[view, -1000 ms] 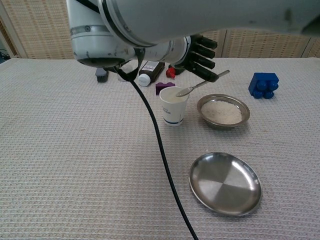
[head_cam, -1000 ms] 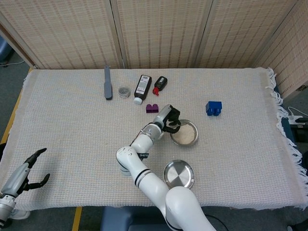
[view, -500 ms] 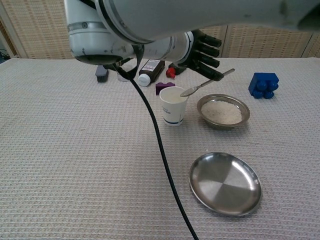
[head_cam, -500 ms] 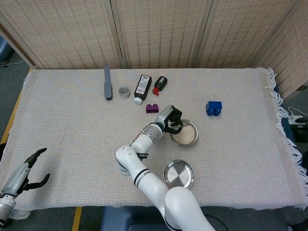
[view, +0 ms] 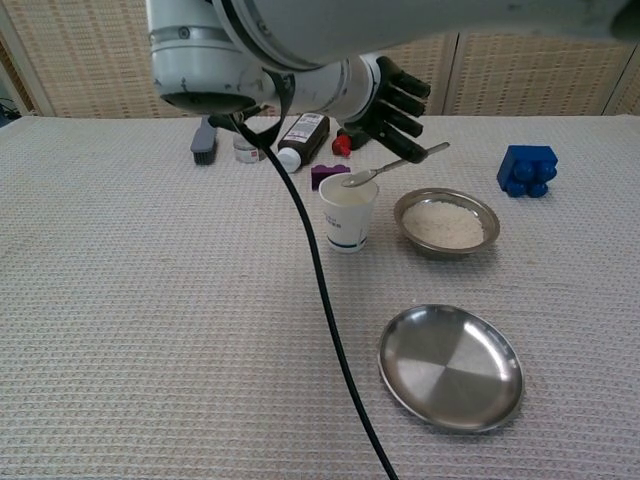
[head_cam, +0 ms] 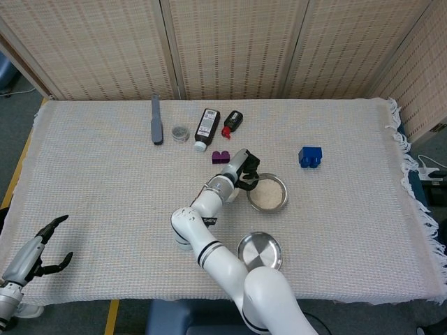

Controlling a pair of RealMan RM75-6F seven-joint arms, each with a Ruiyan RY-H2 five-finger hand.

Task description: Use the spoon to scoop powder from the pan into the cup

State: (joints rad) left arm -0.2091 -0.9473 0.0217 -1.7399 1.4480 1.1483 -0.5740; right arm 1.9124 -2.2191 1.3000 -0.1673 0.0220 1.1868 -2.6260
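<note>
The right hand (view: pixel 395 100), black-fingered on a white arm, grasps the thin metal spoon (view: pixel 385 169) by its handle, fingers wrapped around the upper end. The spoon slopes down and away from the hand, its bowl hovering just over the rim of the white paper cup (view: pixel 347 212), which stands to one side of the hand's fingertips. Whether the bowl carries powder cannot be told from these views. Just beyond the cup, on the side the spoon handle points toward, sits the small round steel pan of white powder (view: pixel 446 222), close beside the cup but not touching it.

Judging by the spoon poised at the cup mouth, the step in hand is delivery into the cup. The next move likely calls for a roll of the wrist to tip the bowl over the opening, keeping it centred so nothing spills onto the woven cloth worktop (view: pixel 150 330).

Well apart from all this, the left hand (head_cam: pixel 38 252) hangs released, fingers spread, off the worktop's near corner.
</note>
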